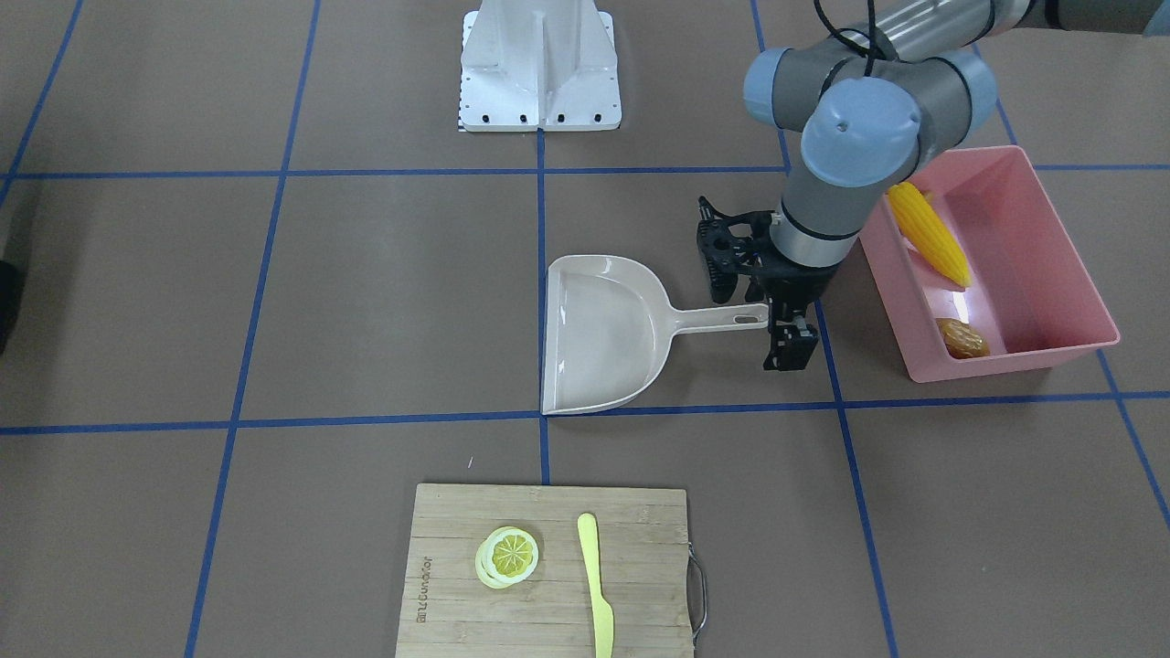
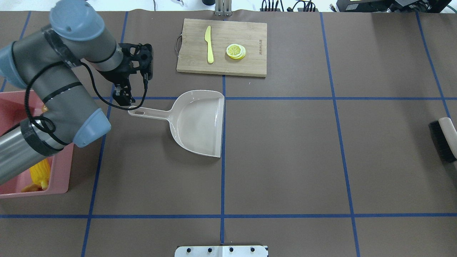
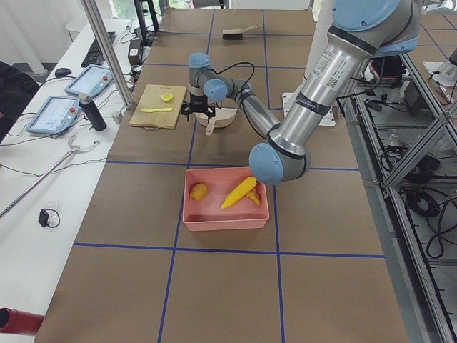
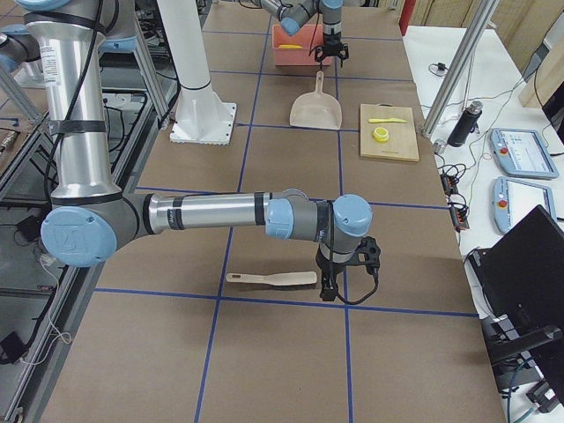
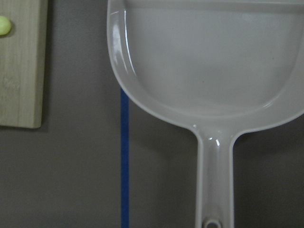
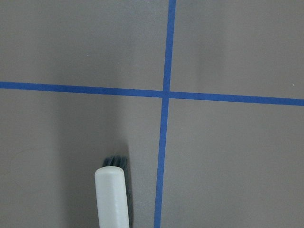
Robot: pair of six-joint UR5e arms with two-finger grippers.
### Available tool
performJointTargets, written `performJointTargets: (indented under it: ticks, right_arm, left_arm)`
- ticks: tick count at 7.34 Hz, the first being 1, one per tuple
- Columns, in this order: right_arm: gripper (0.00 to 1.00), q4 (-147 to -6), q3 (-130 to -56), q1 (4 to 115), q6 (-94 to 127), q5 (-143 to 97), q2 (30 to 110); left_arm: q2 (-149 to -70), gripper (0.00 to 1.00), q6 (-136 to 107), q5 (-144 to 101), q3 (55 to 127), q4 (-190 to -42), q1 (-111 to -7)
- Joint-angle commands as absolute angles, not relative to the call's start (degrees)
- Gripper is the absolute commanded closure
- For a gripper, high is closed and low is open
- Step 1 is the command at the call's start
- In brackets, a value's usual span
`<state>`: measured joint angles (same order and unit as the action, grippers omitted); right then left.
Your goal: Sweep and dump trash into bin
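Yellow corn cob (image 1: 928,233), brown potato (image 1: 962,338) in pink bin (image 1: 1051,210); left pincer (image 1: 791,355) wide open

One line of dark lettering (image 1: 422,594) only, burnt into the rectangular pale bamboo cutting board (image 1: 631,548) at the middle of the brown worktop (image 1: 366,302) edge farthest from the robot's base. Runs along the board's short side opposite its metal handle (image 1: 699,589), just beside the round yellow lemon slice (image 1: 507,556). Looks like a short brand word in plain characters. Too small and blurred in the front-facing view to spell out. Shows again in the overhead view as a thin dark streak on the same short side, equally unreadable.
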<state>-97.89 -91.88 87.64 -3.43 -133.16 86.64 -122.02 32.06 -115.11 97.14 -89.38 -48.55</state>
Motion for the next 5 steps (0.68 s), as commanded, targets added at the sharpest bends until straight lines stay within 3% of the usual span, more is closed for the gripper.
performJointTargets:
  ticks: [1, 5]
  right_arm:
    - [0.00, -96.16, -91.76, 87.71, -3.43, -132.89, 86.75]
    - [0.00, -96.06, -92.28, 87.71, -3.52, -132.89, 86.92]
  left_arm:
    - [-119.89, 0.01, 29.99, -115.49, 97.38, -89.30, -55.51]
    - [-114.70, 0.01, 29.53, -127.65, 95.71, -80.91, -67.82]
